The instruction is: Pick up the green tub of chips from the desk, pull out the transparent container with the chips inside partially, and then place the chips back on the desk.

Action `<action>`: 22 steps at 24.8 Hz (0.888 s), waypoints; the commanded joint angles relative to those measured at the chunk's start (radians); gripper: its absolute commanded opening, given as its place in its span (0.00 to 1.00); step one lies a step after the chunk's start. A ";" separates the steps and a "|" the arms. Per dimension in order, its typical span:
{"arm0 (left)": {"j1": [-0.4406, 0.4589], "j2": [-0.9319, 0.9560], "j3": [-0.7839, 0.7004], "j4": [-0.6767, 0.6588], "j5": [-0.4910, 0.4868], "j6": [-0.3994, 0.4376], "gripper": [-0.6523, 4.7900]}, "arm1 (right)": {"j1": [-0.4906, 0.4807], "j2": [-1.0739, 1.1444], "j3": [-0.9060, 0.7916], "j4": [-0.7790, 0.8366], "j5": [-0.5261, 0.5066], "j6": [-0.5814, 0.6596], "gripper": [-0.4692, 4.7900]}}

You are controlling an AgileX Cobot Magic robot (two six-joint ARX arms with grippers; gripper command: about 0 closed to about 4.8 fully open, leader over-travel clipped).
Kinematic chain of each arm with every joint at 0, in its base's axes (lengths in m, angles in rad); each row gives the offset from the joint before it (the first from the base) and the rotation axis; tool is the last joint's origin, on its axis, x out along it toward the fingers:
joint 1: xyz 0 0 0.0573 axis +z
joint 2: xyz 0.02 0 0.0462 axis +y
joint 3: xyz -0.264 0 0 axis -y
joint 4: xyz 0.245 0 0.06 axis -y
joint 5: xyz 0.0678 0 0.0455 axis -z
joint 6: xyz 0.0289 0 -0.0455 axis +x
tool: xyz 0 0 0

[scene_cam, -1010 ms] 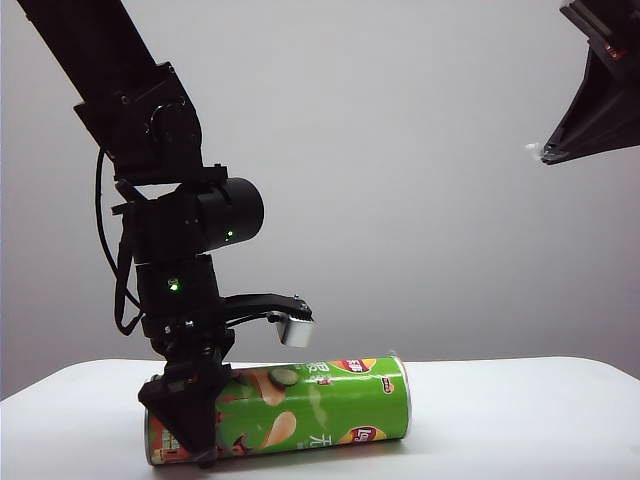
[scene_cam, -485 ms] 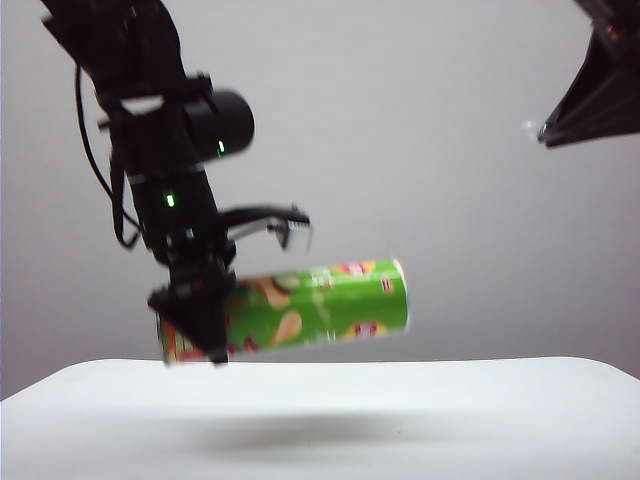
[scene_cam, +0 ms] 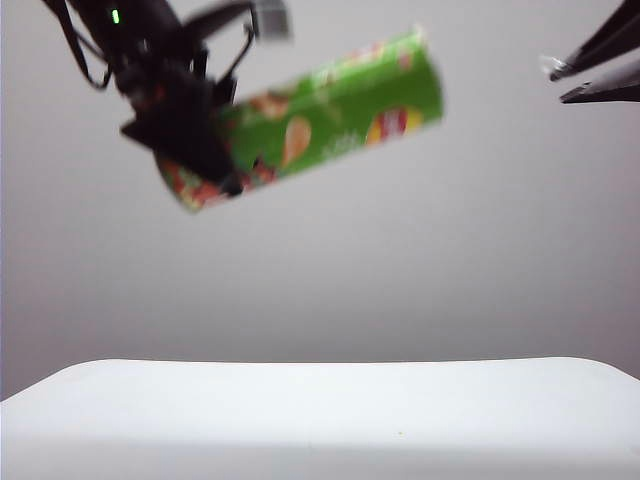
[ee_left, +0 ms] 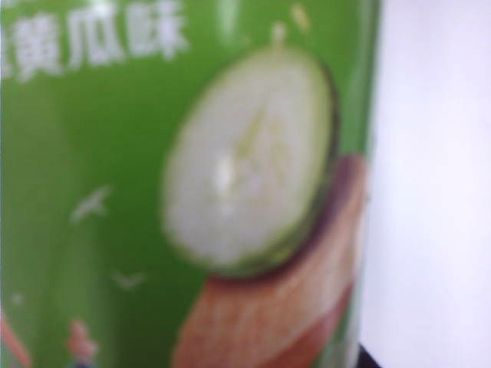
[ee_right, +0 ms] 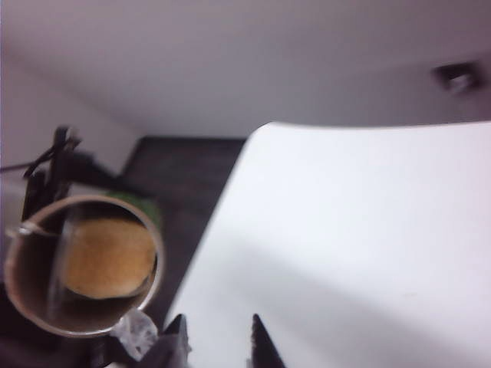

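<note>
**A:** Why is the desk [scene_cam: 320, 410] bare while the green tub of chips [scene_cam: 320, 105] hangs so high above it?

**B:** The left gripper [scene_cam: 190, 140] is clamped around the tub near its red-printed end, carrying it well clear of the tabletop. The tub is tilted, open end raised toward the right gripper [scene_cam: 600, 72], which I judge is meant to present the mouth for the pull.

**A:** And the right gripper?

**B:** It sits at the upper right edge of the exterior view, apart from the tub, its fingers parted a little and holding nothing. Its wrist camera looks straight into the mouth, where the chips [ee_right: 107, 257] show as a golden stack.

**A:** What can't you make out?

**B:** Most of the right arm is cut off. The transparent container is too blurred to separate from the chips. The left wrist view is filled by the tub's label, so its own fingers are hidden there.
</note>
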 commanded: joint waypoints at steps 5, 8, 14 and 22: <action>-0.012 -0.018 -0.003 -0.064 0.011 0.040 0.73 | 0.022 0.026 0.005 0.011 -0.158 0.036 0.28; -0.018 -0.018 -0.003 -0.068 0.011 0.039 0.73 | 0.043 0.027 0.005 0.011 -0.168 0.037 0.32; -0.072 0.003 -0.003 -0.065 -0.029 0.031 0.73 | 0.182 0.032 0.005 0.023 -0.162 0.037 0.39; -0.082 0.009 -0.003 -0.064 -0.038 -0.013 0.73 | 0.195 0.032 0.005 0.006 -0.169 0.050 0.39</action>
